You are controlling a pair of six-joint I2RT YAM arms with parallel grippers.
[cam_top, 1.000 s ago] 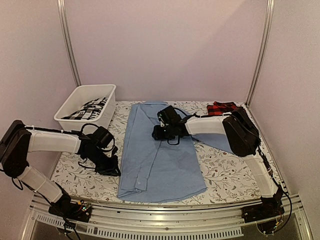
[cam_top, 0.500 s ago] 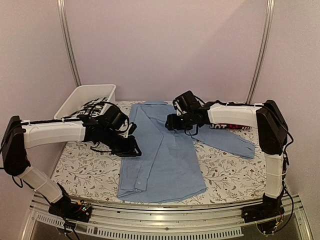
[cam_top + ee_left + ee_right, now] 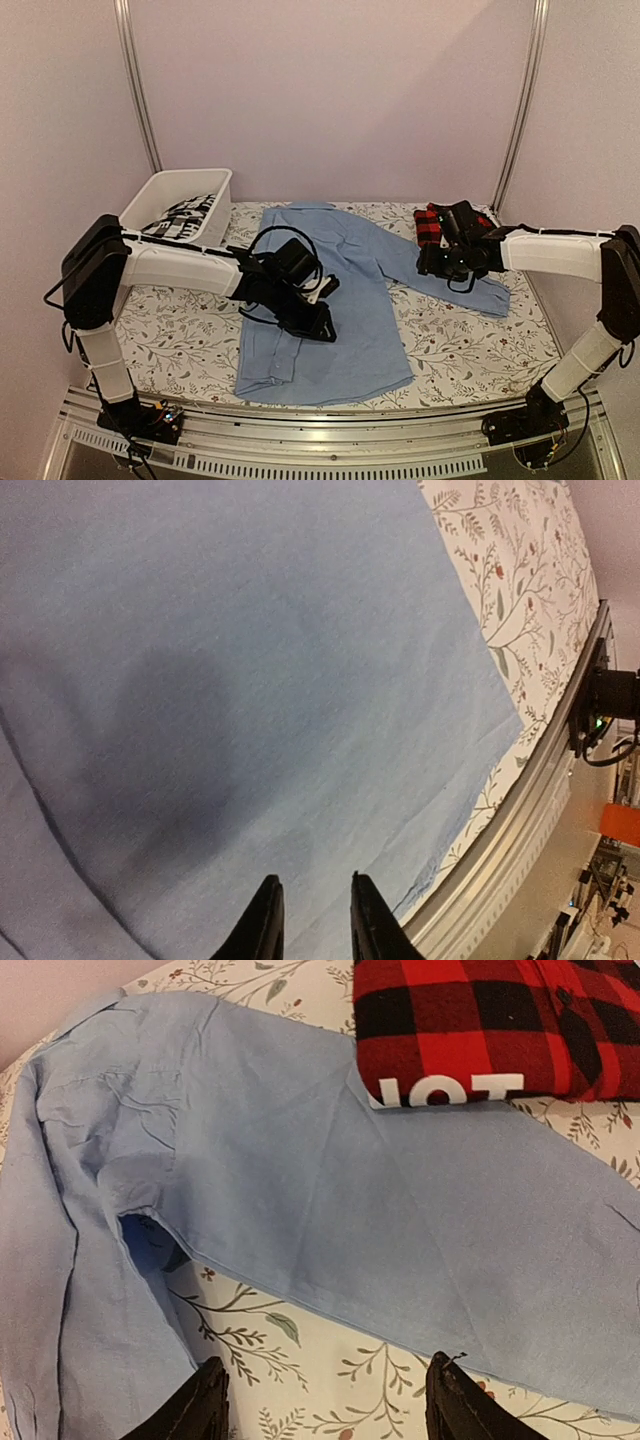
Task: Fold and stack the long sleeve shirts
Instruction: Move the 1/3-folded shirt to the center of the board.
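Note:
The light blue shirt [image 3: 330,300] lies spread flat on the table, its right sleeve [image 3: 470,285] stretched out to the right. The red-and-black plaid shirt [image 3: 442,217] lies folded at the back right; its white label [image 3: 445,1090] shows in the right wrist view, touching the blue sleeve [image 3: 400,1210]. My left gripper [image 3: 322,322] hovers over the blue shirt's body [image 3: 250,680], jaws a narrow gap apart and empty [image 3: 312,920]. My right gripper [image 3: 430,262] is wide open and empty [image 3: 325,1400], well above the table over the sleeve.
A white bin [image 3: 150,192] with black-and-white patterned cloth [image 3: 182,217] stands at the back left. The table has a floral cover [image 3: 470,345]. The metal front rail [image 3: 520,820] runs close to the shirt's hem.
My left arm has swept right from the table's left side onto the blue shirt. My right arm has moved right from the shirt's chest to the sleeve, which now lies stretched out.

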